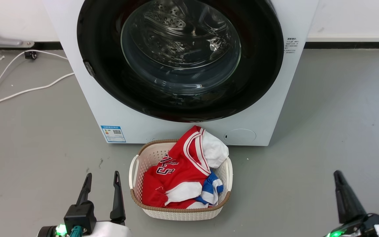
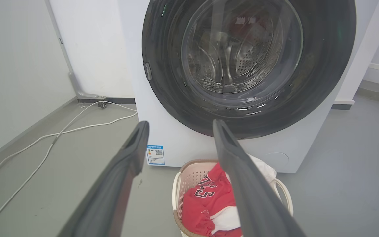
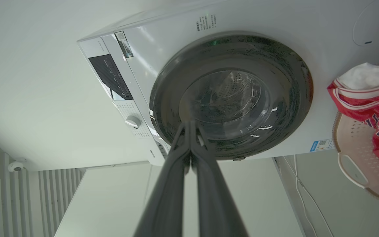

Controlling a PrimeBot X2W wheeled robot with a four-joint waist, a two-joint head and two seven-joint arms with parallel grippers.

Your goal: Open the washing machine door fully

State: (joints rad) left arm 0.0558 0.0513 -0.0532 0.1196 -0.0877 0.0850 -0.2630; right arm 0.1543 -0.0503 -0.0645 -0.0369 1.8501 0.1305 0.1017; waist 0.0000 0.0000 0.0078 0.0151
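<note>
Grey floor (image 1: 334, 125) lies around the washing machine (image 1: 87, 98), which stands at 12 o'clock in the head view, and the washing machine door (image 1: 265, 65) is closed flat against its front. Just before the machine sits a white basket (image 1: 143, 161) with a red jersey (image 1: 179, 164) inside. The left tool (image 1: 102, 174), at 7 o'clock, has its fingers spread and holds nothing, while the right tool (image 3: 190, 126), at 5 o'clock, has its fingers pressed together; both are well apart from the door.
</note>
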